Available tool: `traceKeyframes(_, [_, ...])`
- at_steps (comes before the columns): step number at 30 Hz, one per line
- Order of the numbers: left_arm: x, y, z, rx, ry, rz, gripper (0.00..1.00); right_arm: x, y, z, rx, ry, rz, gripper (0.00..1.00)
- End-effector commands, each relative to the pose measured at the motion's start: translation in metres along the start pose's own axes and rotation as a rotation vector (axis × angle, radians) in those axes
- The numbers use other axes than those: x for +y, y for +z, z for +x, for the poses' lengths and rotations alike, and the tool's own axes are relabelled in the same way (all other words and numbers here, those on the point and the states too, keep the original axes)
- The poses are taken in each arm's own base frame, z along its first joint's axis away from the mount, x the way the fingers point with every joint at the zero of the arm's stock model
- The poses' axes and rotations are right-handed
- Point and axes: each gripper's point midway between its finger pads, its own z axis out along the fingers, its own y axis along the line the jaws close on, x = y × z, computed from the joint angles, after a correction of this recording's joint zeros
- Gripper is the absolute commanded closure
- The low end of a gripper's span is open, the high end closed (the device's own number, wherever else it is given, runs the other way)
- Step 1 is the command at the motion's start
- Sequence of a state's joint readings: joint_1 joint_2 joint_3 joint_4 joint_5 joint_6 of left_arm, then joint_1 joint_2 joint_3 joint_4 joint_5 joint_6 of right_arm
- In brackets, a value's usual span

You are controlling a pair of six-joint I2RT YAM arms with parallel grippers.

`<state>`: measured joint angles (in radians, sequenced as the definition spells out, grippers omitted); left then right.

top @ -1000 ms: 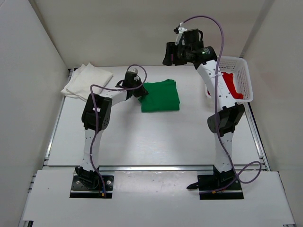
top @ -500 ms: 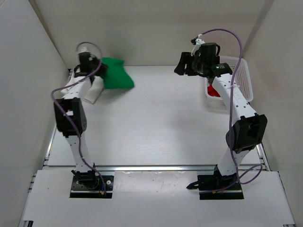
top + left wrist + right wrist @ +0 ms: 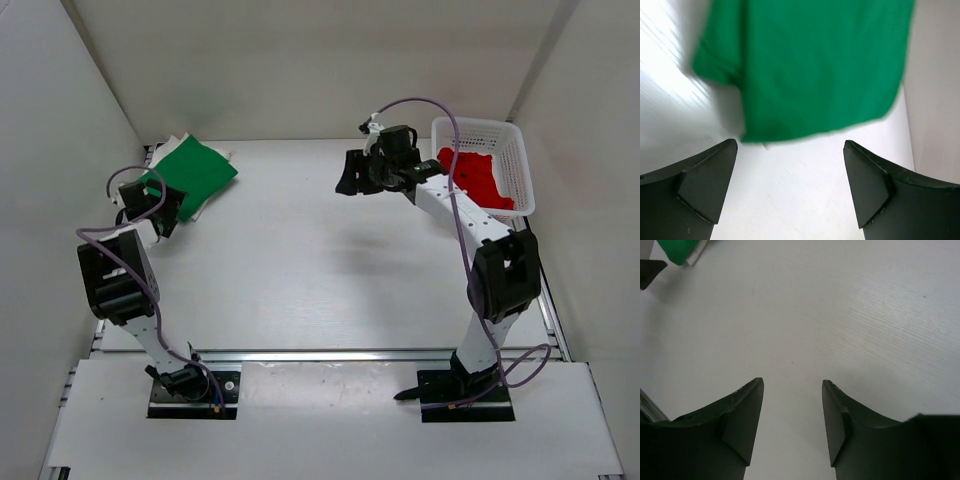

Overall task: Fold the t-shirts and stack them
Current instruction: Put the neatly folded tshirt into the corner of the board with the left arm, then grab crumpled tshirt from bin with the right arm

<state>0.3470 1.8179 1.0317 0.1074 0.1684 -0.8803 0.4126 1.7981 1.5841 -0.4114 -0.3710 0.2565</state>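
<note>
A: How does the left gripper (image 3: 790, 150) stand?

B: Its two dark fingers (image 3: 705, 185) are spread wide and hold nothing. Only the pale table (image 3: 815, 210) shows in the gap.

A: And past the fingertips?

B: The green t-shirt (image 3: 805, 65) lies just beyond them and apart from them, flat on its fold. It is somewhat blurred in the wrist view. From above it sits in the far left corner of the table, on top of the white t-shirt (image 3: 696, 259) – only a pale edge of that one shows beside the green.

A: What of the right gripper (image 3: 792, 382)?

B: Its jaws stand partly apart and empty, with bare tabletop between and beneath them. The overhead view has it held over the far middle of the table, well apart from the green and white pair.

A: And beyond it?

B: Behind that arm, in the far right corner, stands the white lattice basket (image 3: 522, 160). The red t-shirt (image 3: 475, 175) lies bunched inside it – not folded, and well apart from the other two
</note>
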Motion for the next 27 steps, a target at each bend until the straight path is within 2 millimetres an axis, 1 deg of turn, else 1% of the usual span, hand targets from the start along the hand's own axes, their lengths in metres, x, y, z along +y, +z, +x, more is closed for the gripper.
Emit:
traceKeyframes(1, [-0.081,-0.05,-0.018,-0.112,0.062,0.215,0.02,-0.011,-0.029,-0.037,-0.164,0.01,0.031,0.52])
traceKeyframes(2, [-0.089,-0.053,-0.001,-0.084,0.071,0.232,0.01,-0.013,-0.034,-0.042,-0.186,0.012,0.043,0.61])
traceKeyframes(3, [-0.11,-0.062,0.015,-0.075,0.105,0.288,0.01,-0.027,-0.037,-0.044,-0.193,0.029,0.077,0.66])
traceKeyframes(4, [-0.129,-0.072,0.04,-0.05,0.138,0.339,0.02,-0.039,-0.042,-0.046,-0.198,0.048,0.102,0.73])
traceKeyframes(5, [-0.145,-0.08,0.053,-0.043,0.168,0.379,0.01,-0.046,-0.046,-0.05,-0.212,0.049,0.128,0.85])
traceKeyframes(6, [-0.17,-0.091,0.09,0.001,0.239,0.441,0.01,-0.067,-0.052,-0.052,-0.219,0.078,0.189,0.9])
traceKeyframes(7, [-0.18,-0.096,0.105,0.015,0.278,0.463,0.01,-0.087,-0.061,-0.056,-0.235,0.096,0.238,0.97])
traceKeyframes(8, [-0.2,-0.11,0.148,0.079,0.362,0.524,0.01,-0.105,-0.065,-0.052,-0.229,0.119,0.303,1.0])
traceKeyframes(10, [-0.223,-0.138,0.237,0.215,0.512,0.615,0.02,-0.156,-0.09,-0.051,-0.248,0.173,0.457,1.0])
traceKeyframes(11, [-0.229,-0.148,0.258,0.246,0.568,0.656,0.01,-0.17,-0.095,-0.047,-0.248,0.189,0.494,1.0])
traceKeyframes(12, [-0.231,-0.163,0.299,0.313,0.632,0.697,0.01,-0.192,-0.109,-0.048,-0.27,0.204,0.566,1.0])
traceKeyframes(13, [-0.223,-0.175,0.338,0.392,0.687,0.72,0.01,-0.214,-0.119,-0.041,-0.271,0.23,0.624,1.0])
traceKeyframes(14, [-0.216,-0.178,0.358,0.434,0.727,0.724,0.02,-0.229,-0.124,-0.039,-0.274,0.255,0.655,1.0])
traceKeyframes(15, [-0.21,-0.194,0.385,0.486,0.769,0.755,0.01,-0.249,-0.129,-0.031,-0.262,0.284,0.685,0.98])
traceKeyframes(16, [-0.199,-0.202,0.409,0.543,0.806,0.766,0.02,-0.264,-0.139,-0.031,-0.285,0.319,0.702,0.95])
traceKeyframes(17, [-0.184,-0.204,0.424,0.587,0.84,0.763,0.02,-0.283,-0.143,-0.022,-0.276,0.362,0.723,0.89])
traceKeyframes(18, [-0.176,-0.21,0.435,0.614,0.862,0.769,0.01,-0.294,-0.138,-0.017,-0.268,0.39,0.713,0.81])
traceKeyframes(19, [-0.16,-0.218,0.451,0.666,0.894,0.776,0.01,-0.308,-0.141,-0.012,-0.27,0.42,0.727,0.76])
traceKeyframes(20, [-0.154,-0.225,0.457,0.682,0.906,0.793,0.01,-0.322,-0.142,-0.012,-0.278,0.441,0.727,0.68])
traceKeyframes(21, [-0.135,-0.224,0.461,0.706,0.909,0.764,0.01,-0.33,-0.134,-0.004,-0.263,0.453,0.722,0.61])
traceKeyframes(22, [-0.121,-0.23,0.465,0.728,0.909,0.772,0.01,-0.344,-0.133,-0.001,-0.259,0.466,0.728,0.59])
traceKeyframes(23, [-0.118,-0.234,0.466,0.73,0.912,0.796,0.01,-0.352,-0.137,-0.003,-0.258,0.48,0.728,0.53])
traceKeyframes(24, [-0.111,-0.235,0.466,0.74,0.904,0.79,0.01,-0.365,-0.132,-0.006,-0.256,0.495,0.724,0.5])
traceKeyframes(25, [-0.102,-0.237,0.466,0.76,0.903,0.79,0.02,-0.373,-0.128,-0.008,-0.228,0.505,0.711,0.48])
traceKeyframes(26, [-0.092,-0.237,0.465,0.776,0.9,0.777,0.02,-0.374,-0.126,-0.008,-0.215,0.507,0.71,0.46])
traceKeyframes(27, [-0.094,-0.239,0.462,0.772,0.885,0.795,0.02,-0.38,-0.121,-0.012,-0.208,0.49,0.711,0.41])
